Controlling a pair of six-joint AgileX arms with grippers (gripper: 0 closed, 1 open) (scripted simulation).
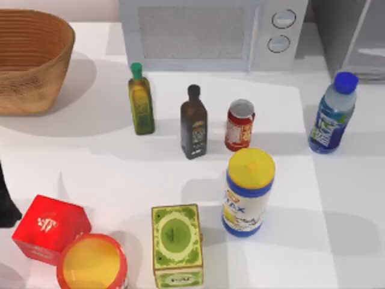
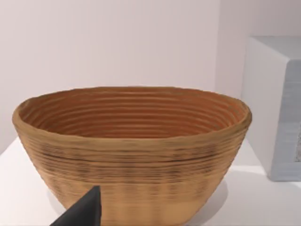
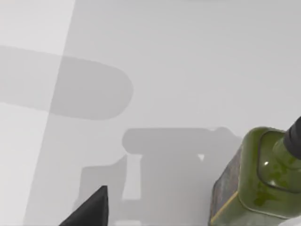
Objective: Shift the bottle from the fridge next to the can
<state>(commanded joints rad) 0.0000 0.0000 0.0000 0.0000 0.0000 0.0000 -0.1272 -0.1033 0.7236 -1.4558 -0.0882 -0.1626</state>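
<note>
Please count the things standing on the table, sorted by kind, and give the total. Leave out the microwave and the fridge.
Bottles: 3 (water bottle, olive oil bottle, dark glass bottle)
Cans: 1 (red can)
Yellow-lidded containers: 2 (blue-white canister, red tub)
Boxes: 2 (red box, green box)
Baskets: 1 (woven basket)
Total: 9

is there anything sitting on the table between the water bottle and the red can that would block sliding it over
Nothing visible does. In the top view the bottle stands upright near the fridge on the table's right, and the strip of white table between it and the can is bare. The blue-white canister stands nearer the camera, off that line.
</note>
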